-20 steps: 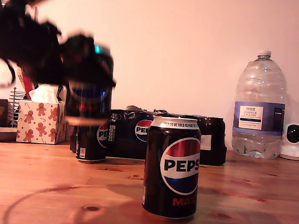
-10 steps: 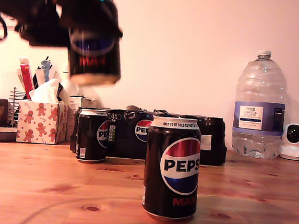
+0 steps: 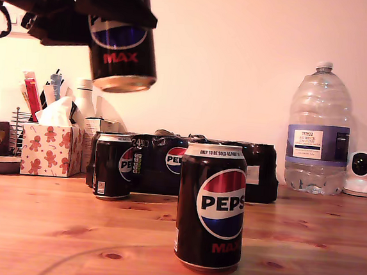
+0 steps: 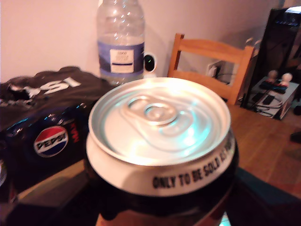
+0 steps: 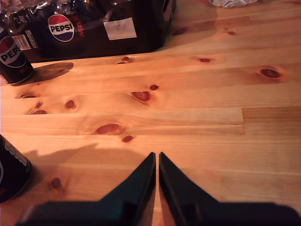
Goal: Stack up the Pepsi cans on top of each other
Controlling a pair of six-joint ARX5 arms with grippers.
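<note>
aloft, first end effector [image 3: 121, 10] gripping pepsi can [image 3: 122, 53], axis slightly tilted

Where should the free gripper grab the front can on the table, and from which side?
Grip the front can around its straight black body, below the silver rim, coming in level. It stands upright with bare table around it; my second gripper hovers closed nearby.

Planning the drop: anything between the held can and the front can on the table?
Nothing: in the exterior view, only air separates the lifted can in my first gripper from the front can.
</note>
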